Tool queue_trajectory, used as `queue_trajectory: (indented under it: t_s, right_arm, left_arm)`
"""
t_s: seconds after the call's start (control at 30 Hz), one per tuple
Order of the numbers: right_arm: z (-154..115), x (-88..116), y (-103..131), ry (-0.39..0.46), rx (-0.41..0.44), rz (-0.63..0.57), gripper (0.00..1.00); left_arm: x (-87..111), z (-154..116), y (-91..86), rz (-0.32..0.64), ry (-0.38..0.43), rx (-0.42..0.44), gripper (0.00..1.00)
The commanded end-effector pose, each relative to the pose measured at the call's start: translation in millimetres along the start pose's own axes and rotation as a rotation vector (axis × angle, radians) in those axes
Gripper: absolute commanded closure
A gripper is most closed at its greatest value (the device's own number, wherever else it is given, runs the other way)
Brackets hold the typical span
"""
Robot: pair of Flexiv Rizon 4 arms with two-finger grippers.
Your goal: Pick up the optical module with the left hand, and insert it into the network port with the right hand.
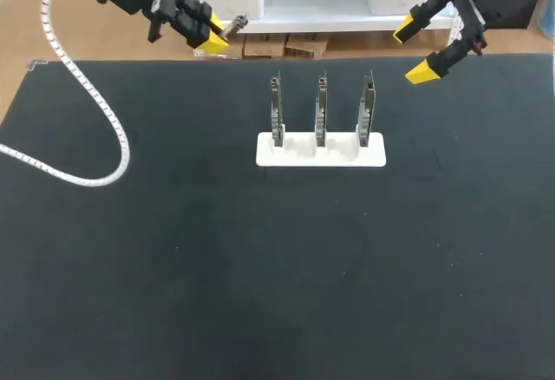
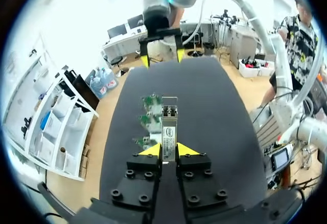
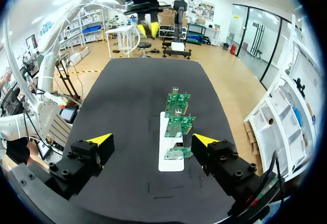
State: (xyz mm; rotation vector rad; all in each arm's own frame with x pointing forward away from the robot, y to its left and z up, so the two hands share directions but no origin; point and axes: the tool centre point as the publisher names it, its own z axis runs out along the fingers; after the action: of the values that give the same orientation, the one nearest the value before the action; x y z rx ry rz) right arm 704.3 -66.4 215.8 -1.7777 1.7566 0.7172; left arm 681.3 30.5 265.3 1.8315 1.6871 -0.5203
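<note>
White spiral-wrapped cable (image 1: 87, 94) loops over the far-left part of the black mat-covered surface (image 1: 173, 267). Left gripper (image 1: 208, 31) sits at the far edge of the surface, left of centre. Its yellow tips are closed narrow on the silver metal optical module (image 1: 235, 22), which sticks out past the tips toward the middle. In the left wrist view, the left gripper (image 2: 168, 150) has both tips pressed on the two sides of the optical module (image 2: 169, 127). The module's labelled face is up and its long body juts straight ahead of the fingers. It is held up off the surface, well apart from the boards. The white rectangular plastic holder (image 1: 321, 152) lies mid-surface toward the far side. Three green circuit boards stand upright in it in a row: left board (image 1: 276, 107), middle board (image 1: 321, 104), right board (image 1: 368, 102). The same holder (image 3: 171, 160) and board row show ahead of the right gripper in its wrist view. Network ports on the boards are too small to tell clearly. Right gripper (image 1: 414, 50) hangs over the far-right part of the surface, well apart from the holder. The right gripper (image 3: 152, 141) is spread wide, with nothing between the fingers.
</note>
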Motion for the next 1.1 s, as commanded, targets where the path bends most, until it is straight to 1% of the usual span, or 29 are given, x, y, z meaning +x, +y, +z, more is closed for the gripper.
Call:
queue_trajectory:
  t_s: [0.03,0.07,0.13,0.2,0.23,0.27,0.3,0.37,0.4,0.47,0.57,0.63,0.67,0.83,1.07,1.1]
  right_arm:
    - [0.1,-0.1,0.4,0.000,0.001,0.001,0.00]
    - [0.1,-0.1,0.4,0.000,0.001,0.001,0.00]
    - [0.1,-0.1,0.4,0.000,0.001,0.001,0.00]
    - [0.1,-0.1,0.4,0.000,0.001,0.001,0.00]
    - [0.1,-0.1,0.4,0.000,0.001,0.001,0.00]
    - [0.1,-0.1,0.4,0.000,0.001,0.001,0.00]
    - [0.1,-0.1,0.4,0.000,0.001,0.001,0.00]
    - [0.1,-0.1,0.4,0.000,0.001,0.001,0.00]
    - [0.1,-0.1,0.4,0.000,0.001,0.001,0.00]
    - [0.1,-0.1,0.4,0.000,0.001,0.001,0.00]
    - [0.1,-0.1,0.4,0.000,0.001,0.001,0.00]
    - [0.1,-0.1,0.4,0.000,0.001,0.001,0.00]
    - [0.1,-0.1,0.4,0.000,0.001,0.001,0.00]
    - [0.1,-0.1,0.4,0.000,0.001,0.001,0.00]
    - [0.1,-0.1,0.4,0.000,0.001,0.001,0.00]
    - [0.1,-0.1,0.4,0.000,0.001,0.001,0.00]
  left_arm:
    - [-2.8,2.1,-19.1,-0.007,-0.071,-0.044,1.00]
    - [-5.3,4.2,-21.1,-0.005,-0.062,-0.043,1.00]
    - [-9.9,8.1,-24.9,-0.009,-0.092,-0.031,1.00]
    - [-12.8,12.5,-28.2,-0.016,-0.075,-0.038,1.00]
    - [-13.7,15.1,-29.4,-0.026,-0.094,-0.031,1.00]
    - [-13.7,17.6,-30.5,-0.042,-0.098,-0.037,1.00]
    - [-14.7,20.5,-31.7,-0.038,-0.096,-0.035,1.00]
    - [-15.8,25.1,-33.8,-0.054,-0.132,-0.030,1.00]
    - [-15.5,27.4,-34.5,-0.051,-0.127,-0.030,1.00]
    - [-16.8,32.2,-36.6,-0.071,-0.167,-0.041,1.00]
    - [-20.1,40.7,-39.1,-0.075,-0.190,-0.043,1.00]
    - [-20.4,46.6,-39.5,-0.078,-0.194,-0.046,1.00]
    - [-20.8,49.6,-39.8,-0.083,-0.210,-0.045,1.00]
    - [-27.1,63.0,-40.1,-0.065,-0.226,-0.041,1.00]
    - [-38.1,77.6,-34.0,-0.017,-0.265,-0.039,1.00]
    - [-40.0,80.1,-32.1,-0.013,-0.281,-0.039,1.00]
